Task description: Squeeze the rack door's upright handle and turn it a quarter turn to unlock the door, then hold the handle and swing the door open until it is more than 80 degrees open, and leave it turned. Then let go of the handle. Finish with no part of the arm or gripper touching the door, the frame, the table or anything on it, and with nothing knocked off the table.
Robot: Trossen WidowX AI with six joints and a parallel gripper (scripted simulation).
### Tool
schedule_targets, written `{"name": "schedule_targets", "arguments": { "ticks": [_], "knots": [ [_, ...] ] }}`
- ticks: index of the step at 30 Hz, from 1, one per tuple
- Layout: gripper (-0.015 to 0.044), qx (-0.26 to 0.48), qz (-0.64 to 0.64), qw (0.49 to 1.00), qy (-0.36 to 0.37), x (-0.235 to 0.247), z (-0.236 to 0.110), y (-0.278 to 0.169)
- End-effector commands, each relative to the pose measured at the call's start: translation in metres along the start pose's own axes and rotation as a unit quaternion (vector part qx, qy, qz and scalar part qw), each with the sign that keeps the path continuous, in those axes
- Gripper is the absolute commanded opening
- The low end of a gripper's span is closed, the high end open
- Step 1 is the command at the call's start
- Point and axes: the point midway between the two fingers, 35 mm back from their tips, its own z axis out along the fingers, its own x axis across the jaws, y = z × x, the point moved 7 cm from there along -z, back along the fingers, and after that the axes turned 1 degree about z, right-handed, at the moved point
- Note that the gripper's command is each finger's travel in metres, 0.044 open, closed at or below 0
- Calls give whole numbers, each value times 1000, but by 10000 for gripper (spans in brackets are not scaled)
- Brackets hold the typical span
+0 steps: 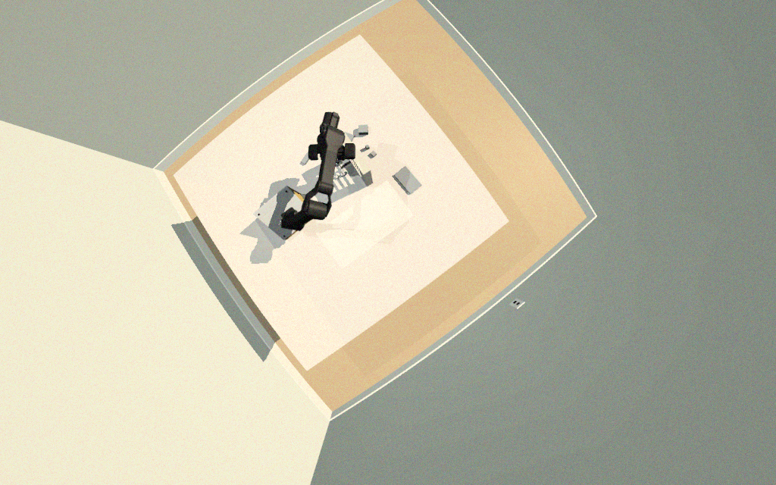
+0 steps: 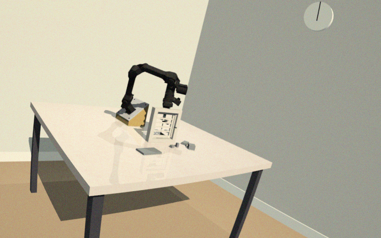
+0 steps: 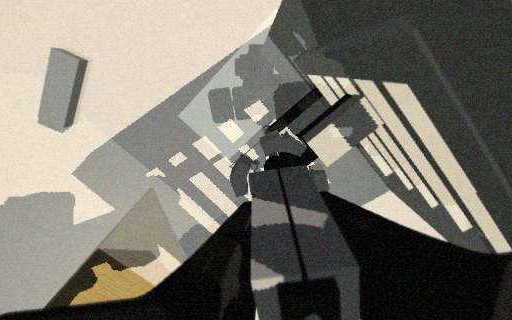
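The pale upright rack (image 2: 152, 125) (image 1: 367, 179) stands on the table, with open bars inside its frame. My gripper (image 3: 285, 206) reaches down on the side of the rack towards the arm's base. It is shut on the dark grey handle (image 3: 264, 220); the gripper's two fingers lie close together with a thin gap. In the wrist view the rack's edges and bars run diagonally, so the gripper and handle sit turned relative to the rack. The arm hides the fingers in the top view, and the frame mostly hides them in the exterior view. The door's exact angle cannot be told.
A wedge-shaped wooden base (image 2: 139, 118) with a grey top carries the arm. A flat grey plate (image 2: 148, 151) (image 1: 407, 180) lies beyond the rack. Small grey blocks (image 2: 191, 146) (image 1: 363, 129) lie nearby. A grey block (image 3: 61, 90) (image 1: 304, 160) lies on the arm's side.
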Motion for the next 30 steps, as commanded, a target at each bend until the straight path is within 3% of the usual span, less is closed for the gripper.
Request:
{"name": "schedule_targets", "arguments": {
  "ticks": [1,8,16,25,30],
  "knots": [
    [26,1,-84,996,0,0,0,0],
    [26,1,-254,967,0,0,0,0],
    [26,1,-435,901,0,0,0,0],
    [26,1,-449,893,0,0,0,0],
    [157,1,-449,893,0,0,0,0]
  ]
}}
